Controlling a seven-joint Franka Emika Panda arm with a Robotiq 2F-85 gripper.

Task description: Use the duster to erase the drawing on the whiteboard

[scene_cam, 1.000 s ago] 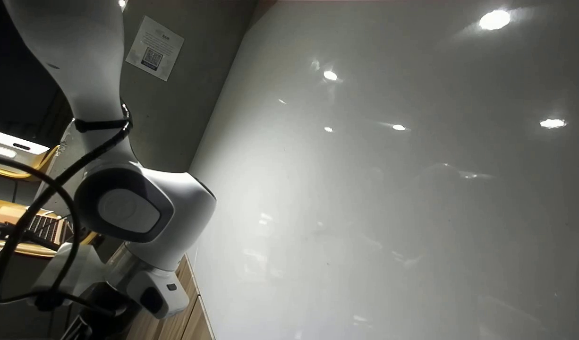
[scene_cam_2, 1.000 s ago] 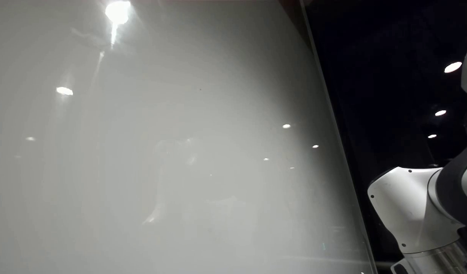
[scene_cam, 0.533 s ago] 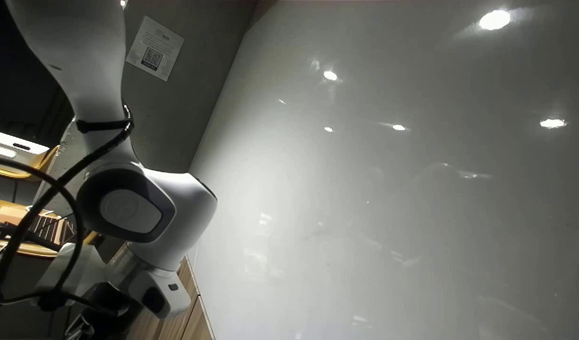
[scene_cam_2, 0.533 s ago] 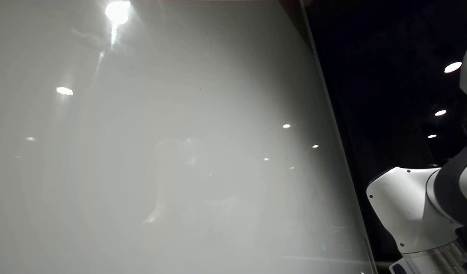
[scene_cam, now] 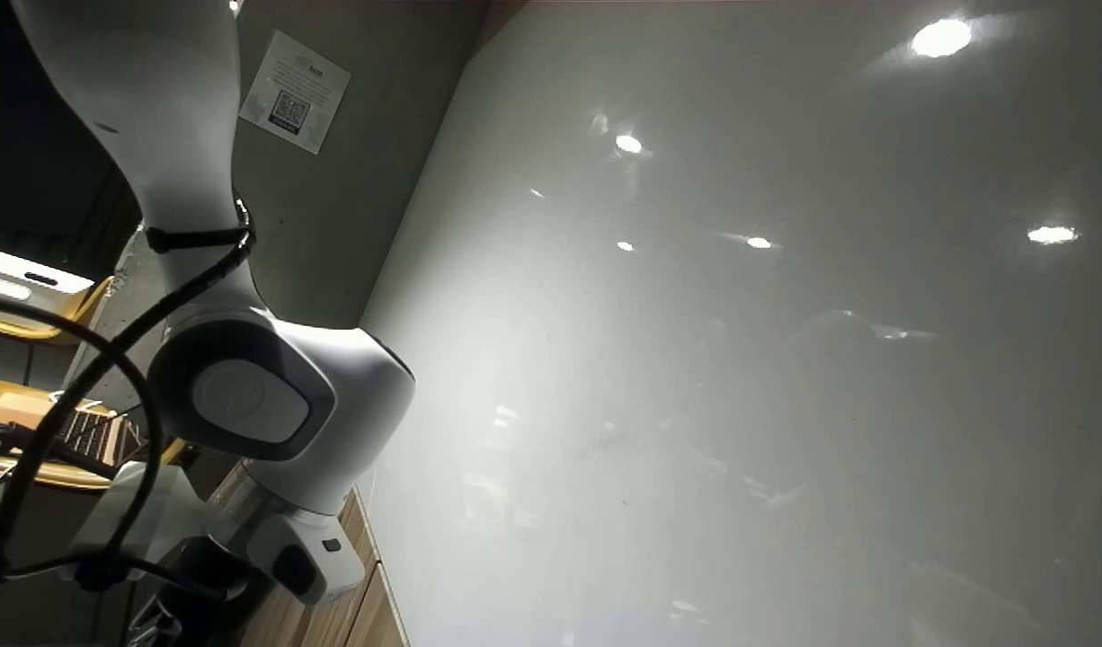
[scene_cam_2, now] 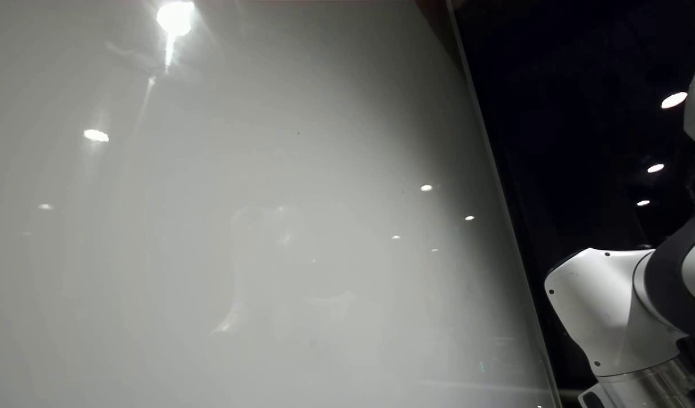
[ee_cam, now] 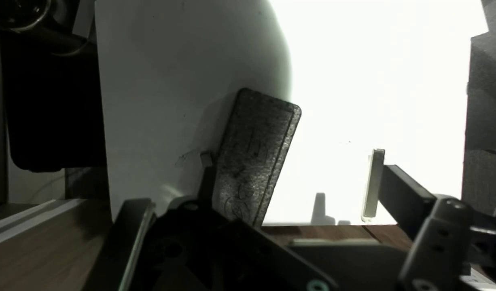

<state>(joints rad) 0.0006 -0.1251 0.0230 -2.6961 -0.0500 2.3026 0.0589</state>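
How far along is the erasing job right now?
Looks done: reaching the duster, which shows between the open fingers in the wrist view. In hand: probably letting go of the duster; the fingers are not clamped on it. Left, likely: only backing away from the whiteboard. No drawing can be made out there in either exterior view, so whether any erasing is done I can't tell.

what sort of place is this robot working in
Likely an office or lab, though I can't be sure: a very large glossy whiteboard fills much of both exterior views, a QR-code notice is on the grey wall, and a keyboard shows in the background.
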